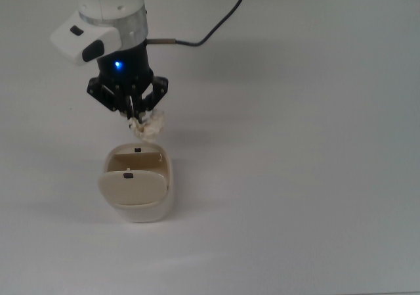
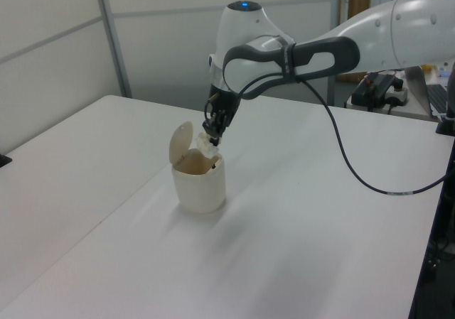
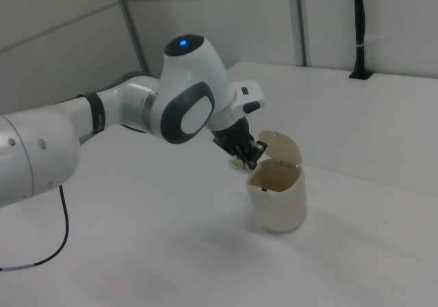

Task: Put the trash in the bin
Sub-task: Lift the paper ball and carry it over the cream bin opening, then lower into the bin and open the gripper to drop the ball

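Gripper point(image 1: 136, 114) pinches the trash point(image 1: 149, 125), a crumpled off-white paper wad, between its two dark fingers point(image 1: 140, 108), which are closed down to the width of the wad; most of the wad sticks out past the fingertips. In the top view the wad hangs just below and slightly right of the fingertips, right at the far rim of the bin point(image 1: 159, 206) and not yet inside it. The bin is a small beige container with rounded corners, flap lid point(image 1: 131, 186) swung up and open, cavity showing, small dark marks on the lid and on the inner wall. In the left view the gripper point(image 2: 211, 133) is tilted, fingertips pointing down toward the bin's point(image 2: 202, 191) open mouth, with the trash point(image 2: 206, 145) held above the rim beside the upright lid. In the right view the gripper point(image 3: 248, 158) sits to the right view's left of the raised lid, the trash point(image 3: 237, 161) mostly hidden behind the fingers, just above the bin point(image 3: 280, 201) opening. Bin stands on a plain white table point(image 1: 295, 144), below the fingers. Black cable point(image 1: 210, 32) trails from the arm across the table, well away from the fingers.
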